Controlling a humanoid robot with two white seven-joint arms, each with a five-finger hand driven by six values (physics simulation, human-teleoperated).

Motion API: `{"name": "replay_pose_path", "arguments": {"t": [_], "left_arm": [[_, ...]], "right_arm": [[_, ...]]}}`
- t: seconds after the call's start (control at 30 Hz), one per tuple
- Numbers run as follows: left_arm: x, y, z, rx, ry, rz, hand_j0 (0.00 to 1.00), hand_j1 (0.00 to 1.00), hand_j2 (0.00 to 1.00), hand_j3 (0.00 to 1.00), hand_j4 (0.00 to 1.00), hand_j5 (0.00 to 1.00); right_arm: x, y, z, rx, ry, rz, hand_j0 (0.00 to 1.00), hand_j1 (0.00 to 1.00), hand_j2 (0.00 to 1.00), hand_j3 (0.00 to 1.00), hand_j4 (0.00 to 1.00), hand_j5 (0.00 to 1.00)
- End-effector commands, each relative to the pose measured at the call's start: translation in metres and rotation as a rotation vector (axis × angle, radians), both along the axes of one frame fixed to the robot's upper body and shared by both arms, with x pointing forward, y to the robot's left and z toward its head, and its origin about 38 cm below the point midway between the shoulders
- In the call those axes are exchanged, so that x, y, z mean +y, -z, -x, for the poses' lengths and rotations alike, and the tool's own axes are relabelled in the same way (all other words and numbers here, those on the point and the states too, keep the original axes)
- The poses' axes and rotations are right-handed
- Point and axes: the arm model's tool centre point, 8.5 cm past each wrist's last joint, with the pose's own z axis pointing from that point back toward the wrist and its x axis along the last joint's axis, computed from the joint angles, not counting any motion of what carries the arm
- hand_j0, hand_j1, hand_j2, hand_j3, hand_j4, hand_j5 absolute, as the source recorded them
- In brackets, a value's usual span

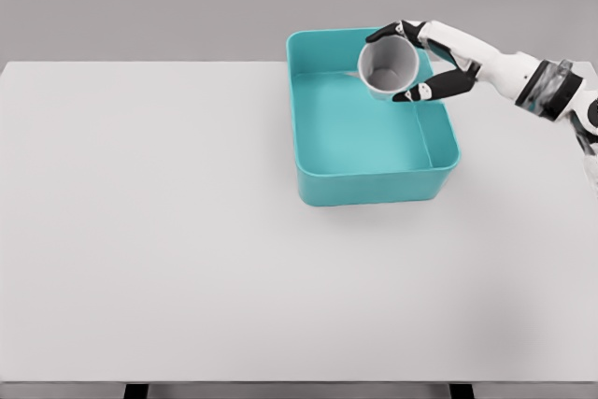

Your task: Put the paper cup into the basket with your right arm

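Right hand (422, 64): wrapped around the paper cup (388, 68).
Cup position: above the teal basket (374, 175), over its far right corner.
Cup axis: tipped, mouth toward the camera.

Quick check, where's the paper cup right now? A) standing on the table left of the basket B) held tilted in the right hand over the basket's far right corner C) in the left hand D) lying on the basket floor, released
B: the right hand grips the paper cup tilted, its mouth toward the camera, over the far right corner of the basket.
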Motion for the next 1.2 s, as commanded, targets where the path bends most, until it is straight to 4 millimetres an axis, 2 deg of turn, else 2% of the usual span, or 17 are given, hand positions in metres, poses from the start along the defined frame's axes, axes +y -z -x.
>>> {"name": "replay_pose_path", "arguments": {"t": [0.0, 0.13, 0.37, 0.4, 0.53, 0.67, 0.73, 0.8, 0.87, 0.97, 1.0, 1.07, 1.13, 1.17], "left_arm": [[0.000, 0.000, 0.001, 0.003, 0.000, 0.000, 1.00, 1.00, 1.00, 1.00, 1.00, 1.00], [0.000, 0.000, 0.000, 0.000, 0.000, 0.000, 1.00, 1.00, 1.00, 1.00, 1.00, 1.00], [0.000, 0.000, 0.000, 0.000, 0.000, 0.000, 1.00, 1.00, 1.00, 1.00, 1.00, 1.00], [0.000, 0.000, 0.001, 0.001, 0.000, 0.000, 1.00, 1.00, 1.00, 1.00, 1.00, 1.00], [0.000, 0.000, 0.001, 0.001, 0.000, 0.000, 1.00, 1.00, 1.00, 1.00, 1.00, 1.00], [0.000, 0.000, 0.000, 0.000, 0.000, 0.000, 1.00, 1.00, 1.00, 1.00, 1.00, 1.00], [0.000, 0.000, 0.000, 0.000, 0.000, 0.000, 1.00, 1.00, 1.00, 1.00, 1.00, 1.00], [0.000, 0.000, 0.001, 0.001, 0.000, 0.000, 1.00, 1.00, 1.00, 1.00, 1.00, 1.00], [0.000, 0.000, 0.000, 0.000, 0.000, 0.000, 1.00, 1.00, 1.00, 1.00, 1.00, 1.00], [0.000, 0.000, 0.001, 0.001, 0.000, 0.000, 1.00, 1.00, 1.00, 1.00, 1.00, 1.00], [0.000, 0.000, 0.000, 0.001, 0.000, 0.000, 1.00, 1.00, 1.00, 1.00, 1.00, 1.00], [0.000, 0.000, 0.001, 0.001, 0.000, 0.000, 1.00, 1.00, 1.00, 1.00, 1.00, 1.00], [0.000, 0.000, 0.001, 0.001, 0.000, 0.000, 1.00, 1.00, 1.00, 1.00, 1.00, 1.00], [0.000, 0.000, 0.001, 0.001, 0.000, 0.000, 1.00, 1.00, 1.00, 1.00, 1.00, 1.00]], "right_arm": [[0.007, 0.014, -0.004, 0.005, 0.014, 0.085, 0.78, 0.78, 0.78, 0.78, 0.78, 0.78], [0.023, 0.013, -0.013, -0.027, 0.031, 0.219, 0.78, 0.78, 0.78, 0.78, 0.78, 0.78], [0.028, 0.011, -0.018, -0.111, 0.043, 0.411, 0.79, 0.79, 0.79, 0.79, 0.79, 0.79], [0.030, 0.009, -0.018, -0.122, 0.040, 0.425, 0.99, 0.99, 0.99, 0.99, 0.99, 0.99], [0.040, 0.000, -0.014, -0.154, 0.014, 0.415, 1.00, 1.00, 1.00, 1.00, 1.00, 1.00], [0.040, -0.004, -0.013, -0.165, 0.011, 0.405, 1.00, 1.00, 1.00, 1.00, 1.00, 1.00], [0.039, -0.020, -0.008, -0.180, -0.003, 0.340, 1.00, 1.00, 1.00, 1.00, 1.00, 1.00], [0.015, -0.040, -0.004, -0.185, 0.027, 0.239, 1.00, 1.00, 1.00, 1.00, 1.00, 1.00], [-0.024, -0.068, 0.007, -0.211, 0.052, 0.017, 1.00, 1.00, 1.00, 1.00, 1.00, 1.00], [-0.057, -0.081, 0.013, -0.224, 0.123, -0.102, 1.00, 1.00, 1.00, 1.00, 1.00, 1.00], [-0.064, -0.077, 0.014, -0.217, 0.143, -0.106, 1.00, 1.00, 1.00, 1.00, 1.00, 1.00], [-0.096, -0.050, 0.022, -0.172, 0.228, -0.122, 1.00, 1.00, 1.00, 1.00, 1.00, 1.00], [-0.107, -0.032, 0.024, -0.150, 0.280, -0.042, 1.00, 1.00, 1.00, 1.00, 1.00, 1.00], [-0.112, -0.012, 0.024, -0.117, 0.303, 0.012, 1.00, 1.00, 1.00, 1.00, 1.00, 1.00]]}}
